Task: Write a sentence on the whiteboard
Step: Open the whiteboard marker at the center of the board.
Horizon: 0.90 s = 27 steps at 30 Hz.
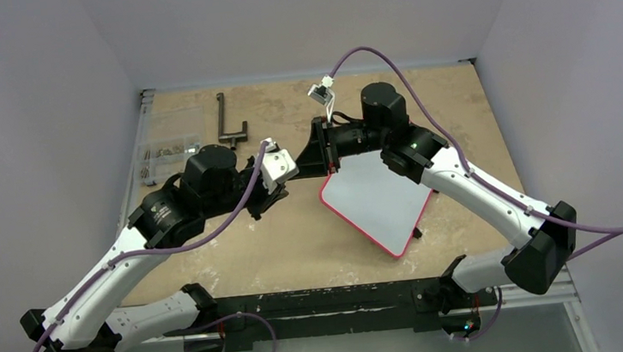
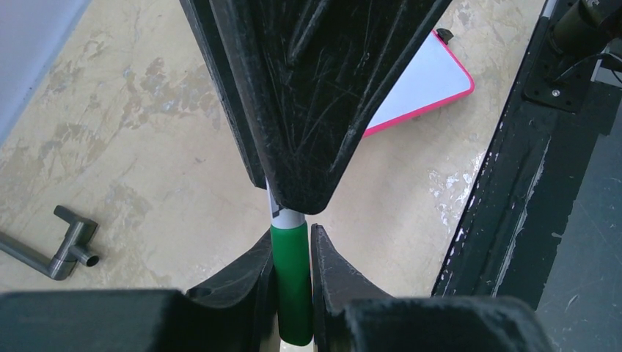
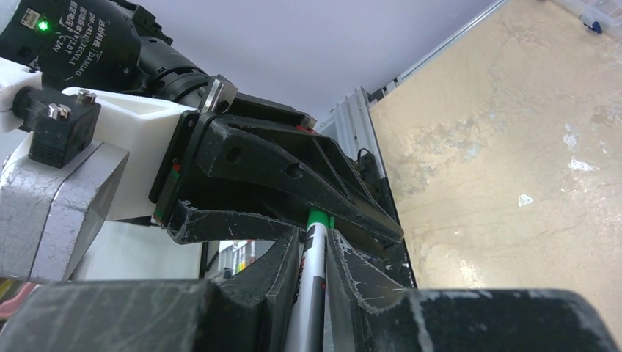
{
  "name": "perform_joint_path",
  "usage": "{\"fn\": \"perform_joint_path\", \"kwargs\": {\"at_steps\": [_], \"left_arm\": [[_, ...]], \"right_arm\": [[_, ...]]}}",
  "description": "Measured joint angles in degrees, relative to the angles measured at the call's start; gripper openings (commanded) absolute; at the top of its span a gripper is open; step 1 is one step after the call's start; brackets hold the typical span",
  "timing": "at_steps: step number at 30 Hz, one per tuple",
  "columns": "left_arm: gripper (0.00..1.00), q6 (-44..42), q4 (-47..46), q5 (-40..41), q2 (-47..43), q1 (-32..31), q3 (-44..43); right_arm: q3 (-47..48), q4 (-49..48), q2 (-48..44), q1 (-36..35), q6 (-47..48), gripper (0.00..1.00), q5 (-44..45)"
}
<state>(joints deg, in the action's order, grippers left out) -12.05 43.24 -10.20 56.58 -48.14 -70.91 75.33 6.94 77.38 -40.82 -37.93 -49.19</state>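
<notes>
So the marker (image 2: 291, 293) was clamped green cap end in the left end effector (image 2: 292, 242) and barrel in the right end effector (image 3: 314, 246), long axis strung between them, and the blank whiteboard (image 1: 377, 200) was found flat on the surface (image 1: 297, 238) below them, nearer the right arm.

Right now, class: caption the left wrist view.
Left claw clamps the green cap, right claw the marker barrel, whiteboard beyond.
</notes>
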Motion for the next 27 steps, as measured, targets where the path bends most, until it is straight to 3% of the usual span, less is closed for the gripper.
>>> {"fn": "perform_joint_path", "kwargs": {"at_steps": [5,8,11,12,14,16,18,23,27], "left_arm": [[0.0,-0.59,0.5,-0.13,0.22,0.0,-0.13],[0.0,-0.59,0.68,-0.22,0.24,0.0,-0.26],[0.0,-0.59,0.92,-0.26,0.33,0.0,-0.39],[0.04,-0.59,0.98,-0.26,0.37,0.0,-0.46],[0.29,-0.55,1.01,-0.04,0.37,-0.02,-0.48],[0.38,-0.63,0.92,0.15,0.37,-0.09,-0.48],[0.34,-0.74,0.61,0.55,0.37,-0.31,-0.48],[0.01,-0.55,0.57,0.52,-0.02,-0.46,-0.46],[0.0,0.46,0.39,1.05,-0.07,-0.46,-0.48]], "right_arm": [[0.0,0.42,0.0,0.0,0.44,0.11,-0.04],[0.0,0.79,0.0,0.0,0.92,0.01,0.02],[0.0,0.9,0.0,0.0,1.16,0.0,0.04],[0.0,0.9,0.0,0.0,1.29,0.0,0.04],[0.0,0.9,0.0,0.0,1.4,0.0,0.11],[0.0,0.9,0.0,0.0,1.46,0.0,0.13],[-0.02,1.33,0.0,-0.07,1.49,0.0,-0.07],[0.0,1.57,0.0,-0.31,1.55,0.0,0.15],[-0.02,1.33,0.0,-0.26,1.73,0.0,0.61]]}}
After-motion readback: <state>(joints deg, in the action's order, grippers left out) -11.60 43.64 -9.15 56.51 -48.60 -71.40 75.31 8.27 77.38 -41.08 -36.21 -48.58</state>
